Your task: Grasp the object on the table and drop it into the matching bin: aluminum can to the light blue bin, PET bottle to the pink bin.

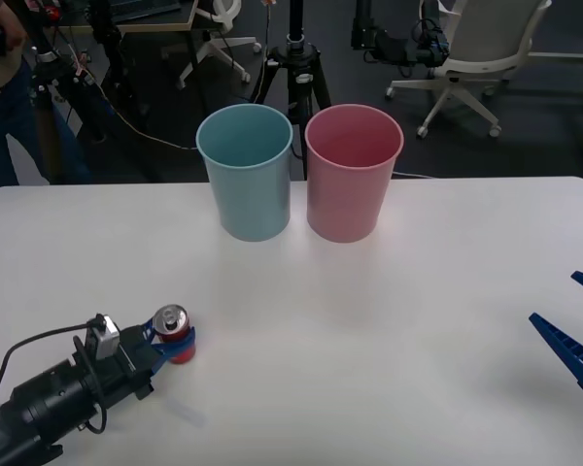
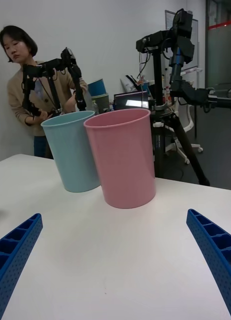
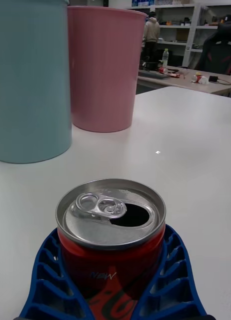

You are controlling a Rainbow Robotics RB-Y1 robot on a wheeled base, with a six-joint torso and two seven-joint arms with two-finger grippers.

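Can (image 3: 111, 235) sits clamped within left tool (image 3: 113, 280).

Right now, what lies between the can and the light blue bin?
Only bare white table: the front view shows nothing between the can, held by the left gripper, and the light blue bin.

Robotics lab or office: black camera tripods (image 1: 296, 68), white wheeled office chairs (image 1: 471, 53), cluttered wooden desks (image 3: 195, 82), shelving (image 3: 170, 12), large white flat tabletop (image 1: 389, 320).
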